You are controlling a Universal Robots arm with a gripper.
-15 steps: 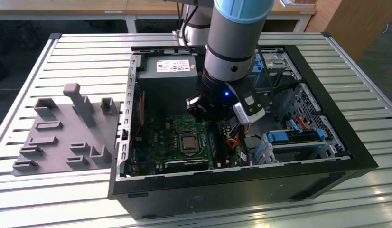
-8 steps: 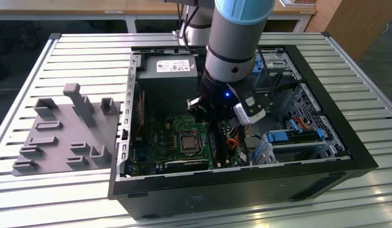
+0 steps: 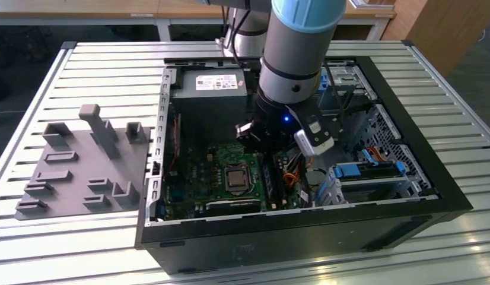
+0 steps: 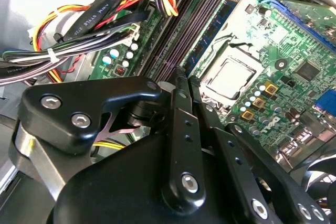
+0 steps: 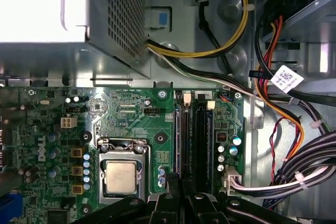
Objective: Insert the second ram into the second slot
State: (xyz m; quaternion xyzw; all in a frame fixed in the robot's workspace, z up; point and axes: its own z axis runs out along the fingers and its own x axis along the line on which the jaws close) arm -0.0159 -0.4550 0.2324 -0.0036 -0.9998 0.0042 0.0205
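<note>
Aluminium slats make up the worktop (image 3: 102,65), and the open black computer case (image 3: 308,237) lies towards its edge on the exterior view's right. A grey fixture tray (image 3: 79,178) sits near the opposite edge. The arm (image 3: 296,59) reaches down into the middle of the case, over the green motherboard (image 5: 131,114).

In the first wrist view, the processor socket (image 5: 122,174) lies just beside the dark memory slots (image 5: 202,140), which run side by side. The gripper (image 4: 181,74) hangs directly above them, its fingers (image 4: 181,129) drawn together at the tips. We cannot tell whether anything is pinched there.

A thin pale strip (image 5: 184,140) stands edge-on in the slot nearer the socket and runs under the gripper. We judge this may be the second ram, though we cannot be sure.

To seat a stick well, we would keep it upright and parallel to its slot. We would press evenly along its length and stay clear of the cable bundle (image 5: 294,177) beside the slots.
</note>
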